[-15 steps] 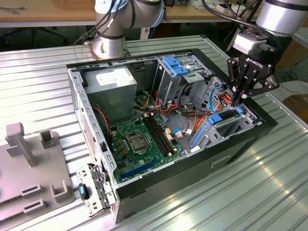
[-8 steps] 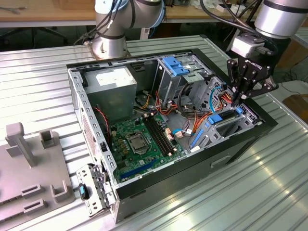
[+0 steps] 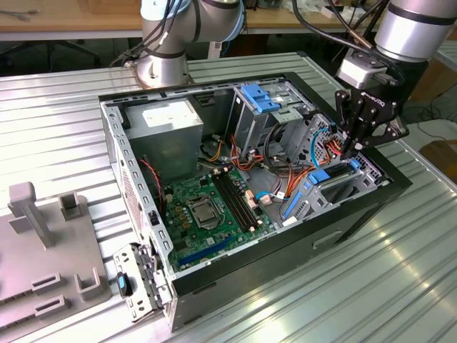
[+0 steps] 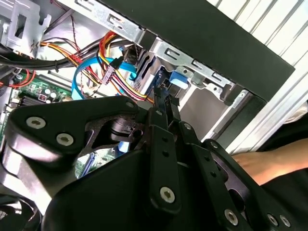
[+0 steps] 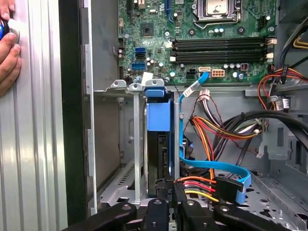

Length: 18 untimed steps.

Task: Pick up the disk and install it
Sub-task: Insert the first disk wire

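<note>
The disk [image 5: 157, 115], a grey drive in a bright blue carrier, stands on edge in the metal drive bay [image 5: 137, 144] of the open computer case [image 3: 335, 232]. In the exterior view its blue frame [image 3: 318, 176] shows at the case's right end. My gripper [image 5: 170, 188] is at the disk's near end with its black fingers [image 5: 161, 192] drawn together, and the disk is clamped between them. In the second wrist view the gripper [image 4: 162, 98] reaches up to the blue carrier [image 4: 173, 79]. In the exterior view the gripper [image 3: 351, 151] hangs over the bay.
Loose blue ribbon [image 5: 211, 168] and red-yellow power cables [image 5: 202, 185] lie beside the bay. The motherboard [image 3: 207, 207] covers part of the case floor. A person's hand [image 5: 7, 53] rests on the ribbed table outside the case wall. A grey fixture [image 3: 43, 243] sits at the exterior view's left.
</note>
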Tool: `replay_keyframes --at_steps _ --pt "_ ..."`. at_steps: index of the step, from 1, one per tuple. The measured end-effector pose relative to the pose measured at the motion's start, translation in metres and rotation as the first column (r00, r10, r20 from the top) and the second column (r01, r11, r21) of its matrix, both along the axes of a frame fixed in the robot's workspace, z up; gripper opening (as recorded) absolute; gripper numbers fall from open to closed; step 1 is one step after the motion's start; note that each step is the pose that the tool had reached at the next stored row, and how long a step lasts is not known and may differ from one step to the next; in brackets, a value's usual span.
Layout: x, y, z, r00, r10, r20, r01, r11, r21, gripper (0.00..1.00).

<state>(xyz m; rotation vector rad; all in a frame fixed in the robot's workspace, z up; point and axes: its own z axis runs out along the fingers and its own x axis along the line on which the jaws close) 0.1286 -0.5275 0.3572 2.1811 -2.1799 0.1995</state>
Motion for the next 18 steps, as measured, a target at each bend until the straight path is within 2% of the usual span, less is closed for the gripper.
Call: replay_keyframes --at_steps 2,4,5,9,13,18 --pt "-0.0009 -0.0018 -0.0007 1.0000 0.000 0.0003 0.000 0.9998 0.0194 0.17" --pt "-0.0010 -0.0042 -0.0013 1.0000 0.000 0.0004 0.000 0.9996 0.0285 0.17" --pt "-0.0010 -0.0069 -0.0015 1.0000 0.000 0.0004 0.000 0.9996 0.0291 0.17" --pt "-0.0012 -0.0129 -0.0027 1.0000 0.000 0.0004 0.000 0.9995 0.0302 0.17" --pt "-0.0013 -0.0131 -0.0065 1.0000 0.000 0.0003 0.000 0.9995 0.0328 0.17" --pt "-0.0021 -0.0131 -0.0078 1.0000 -0.008 0.0003 0.008 0.9994 0.0329 0.17"
